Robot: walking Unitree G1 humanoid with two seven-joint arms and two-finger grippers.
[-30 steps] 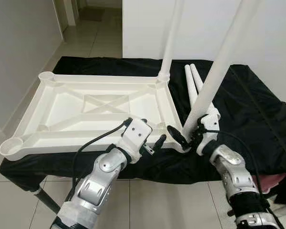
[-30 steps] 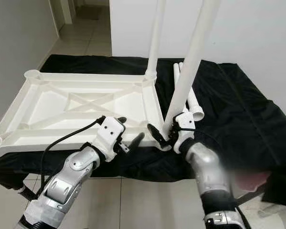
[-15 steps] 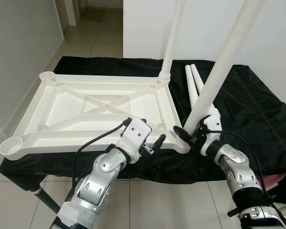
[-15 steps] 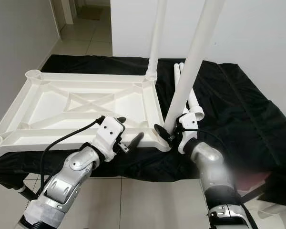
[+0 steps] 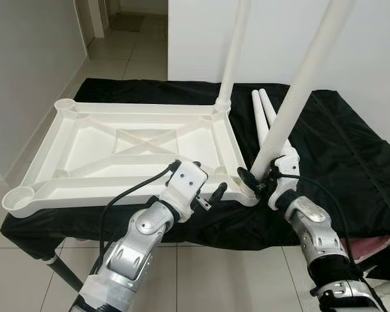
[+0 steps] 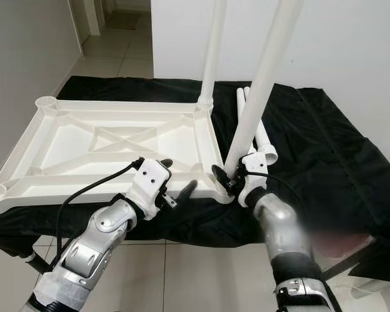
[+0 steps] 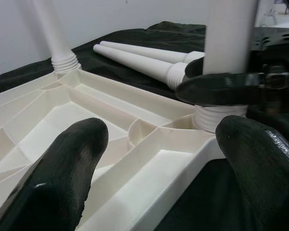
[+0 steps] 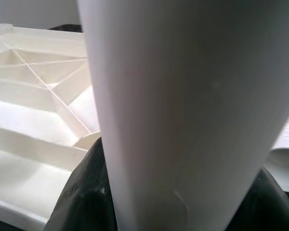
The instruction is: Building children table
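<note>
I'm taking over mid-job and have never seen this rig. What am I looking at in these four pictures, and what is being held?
Two head cameras look down at a humanoid robot's own silver arms. An upturned white tabletop lies on a black-draped table. One leg already stands in the far corner; two spare legs lie on the cloth.

The right gripper clasps a second leg, which stands at the near corner socket. The right wrist camera sees that leg up close.

The left gripper is open over the tabletop's near rim; its wrist camera looks between its fingers.
</note>
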